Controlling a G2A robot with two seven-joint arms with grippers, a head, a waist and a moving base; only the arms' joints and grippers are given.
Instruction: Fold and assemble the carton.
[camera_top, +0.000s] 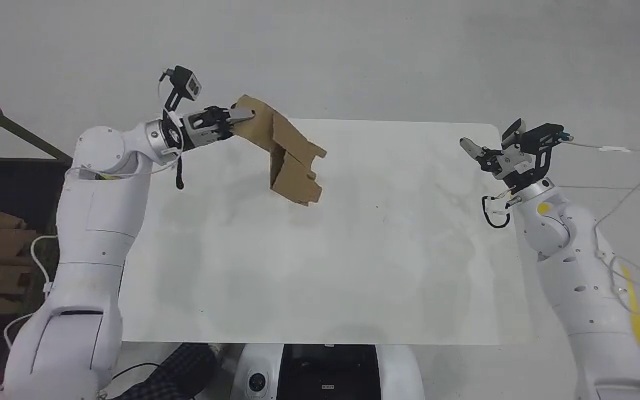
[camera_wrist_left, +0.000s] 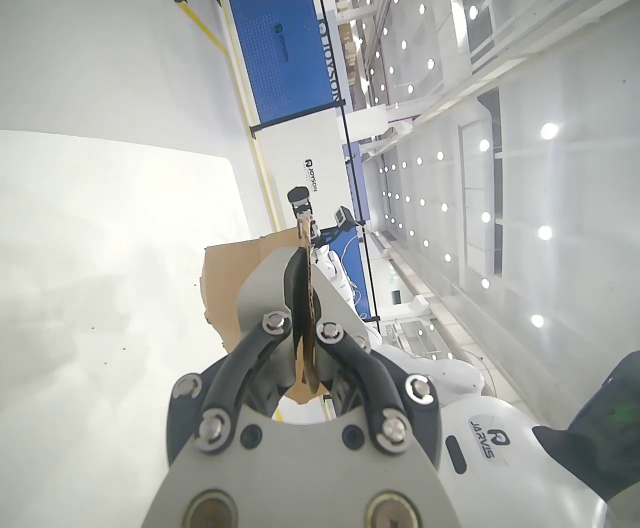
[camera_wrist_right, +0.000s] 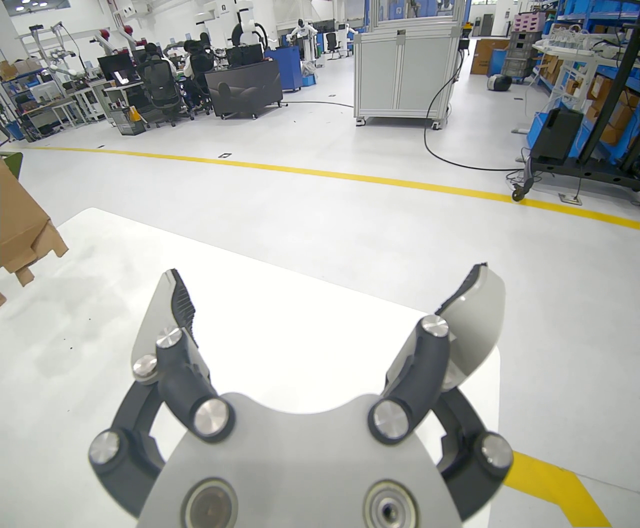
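Note:
A brown carton (camera_top: 285, 155), part-folded with loose flaps, hangs above the far left corner of the white table (camera_top: 330, 270). My left gripper (camera_top: 238, 116) is shut on the carton's upper edge; in the left wrist view the cardboard (camera_wrist_left: 235, 280) is pinched edge-on between the two fingers (camera_wrist_left: 265, 295). My right gripper (camera_top: 475, 152) stays at the table's far right edge, open with nothing in it. In the right wrist view its spread fingers (camera_wrist_right: 172, 305) stand over the table corner, and the carton (camera_wrist_right: 22, 230) shows far off.
The table's white top (camera_top: 400, 220) stretches bare between the two arms. Behind the table lies open workshop floor with a yellow line (camera_wrist_right: 350, 175), desks and racks far off.

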